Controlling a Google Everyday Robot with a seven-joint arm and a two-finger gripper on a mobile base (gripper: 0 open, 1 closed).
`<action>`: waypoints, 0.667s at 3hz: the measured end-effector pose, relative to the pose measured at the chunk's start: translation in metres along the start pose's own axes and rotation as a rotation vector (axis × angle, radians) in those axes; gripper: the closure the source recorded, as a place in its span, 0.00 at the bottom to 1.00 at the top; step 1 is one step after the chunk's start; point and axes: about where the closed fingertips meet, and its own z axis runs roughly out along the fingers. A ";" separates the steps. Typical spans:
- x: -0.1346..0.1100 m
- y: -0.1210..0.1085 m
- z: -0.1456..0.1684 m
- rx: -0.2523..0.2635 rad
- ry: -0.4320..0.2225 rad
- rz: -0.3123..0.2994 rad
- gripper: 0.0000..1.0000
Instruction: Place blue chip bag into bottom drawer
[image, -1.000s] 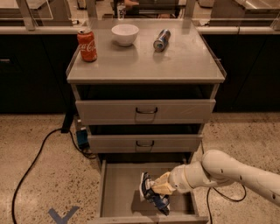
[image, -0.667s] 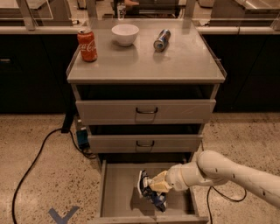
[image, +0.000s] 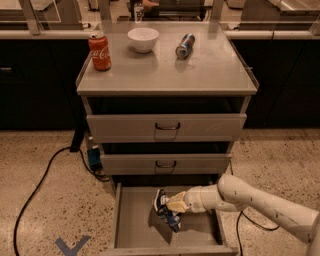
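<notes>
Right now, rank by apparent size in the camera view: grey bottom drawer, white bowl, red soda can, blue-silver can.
1. grey bottom drawer, where the gripper holds the blue chip bag.
2. white bowl and red soda can: alike.
3. blue-silver can.

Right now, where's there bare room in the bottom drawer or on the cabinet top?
In the bottom drawer, the floor left of the blue chip bag is bare; the gripper, holding it, and arm crowd the right. On the cabinet top, the front strip is free; the red can, bowl and blue-silver can line the back.
</notes>
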 end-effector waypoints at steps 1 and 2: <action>0.036 -0.034 0.037 -0.020 -0.037 0.093 1.00; 0.036 -0.035 0.037 -0.021 -0.038 0.094 1.00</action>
